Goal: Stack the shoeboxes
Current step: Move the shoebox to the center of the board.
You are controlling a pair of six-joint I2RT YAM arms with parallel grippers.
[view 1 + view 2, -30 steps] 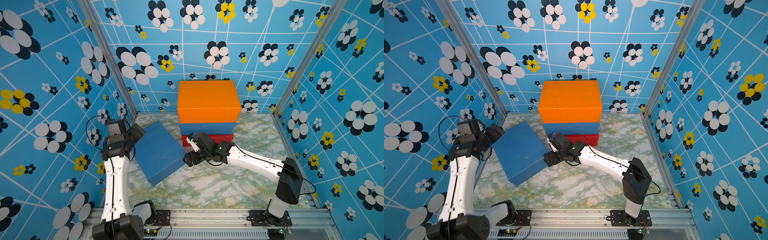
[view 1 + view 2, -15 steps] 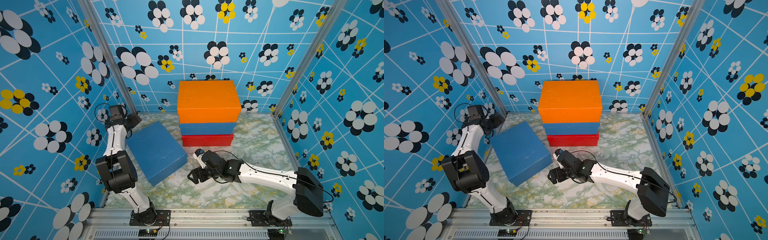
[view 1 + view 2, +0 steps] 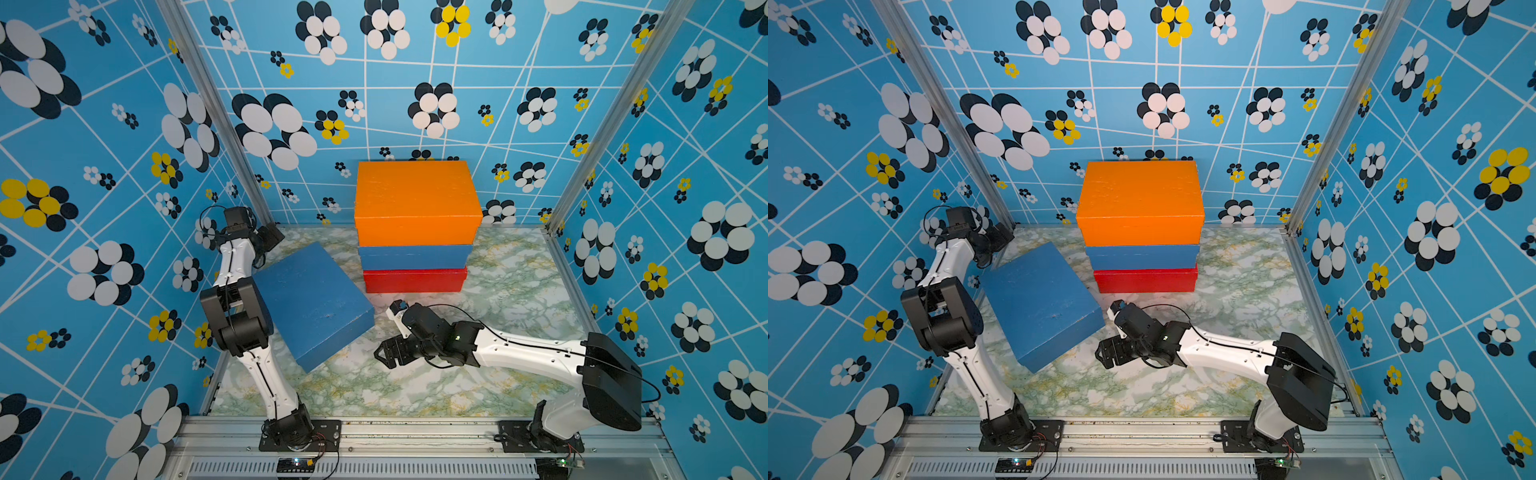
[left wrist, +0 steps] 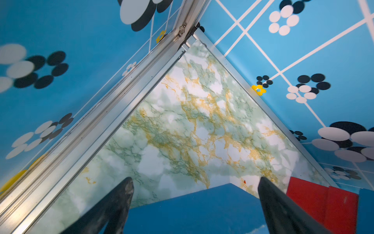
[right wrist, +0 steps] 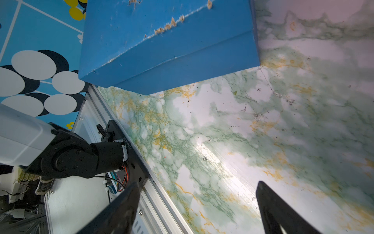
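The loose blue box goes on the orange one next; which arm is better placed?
Left, probably. The left gripper, open, sits at the blue box's far corner; the right gripper, also open, faces bare table, the box off to one side.

Paint on all the boxes has a slight satin sheen. The orange shoebox [image 3: 415, 199] has a bumpy, pimply lid, while the stacked blue shoebox [image 3: 415, 257] and red shoebox [image 3: 413, 280] look smoother. The loose blue shoebox [image 5: 162, 40] is chipped along its lid edge, with raw brownish cardboard showing through. The tabletop [image 5: 222, 141] is a green-gold marble print, glossy enough to throw white glare. The frame rail [image 4: 101, 129] is bare silvery metal with a satin finish. The walls [image 3: 83, 166] look like smooth printed sheet. The right arm [image 3: 532, 353] has a smooth white plastic shell and matt black joints. The left gripper [image 4: 195, 180] has dull black fingers [image 4: 119, 202], scuffed grey near the tip.
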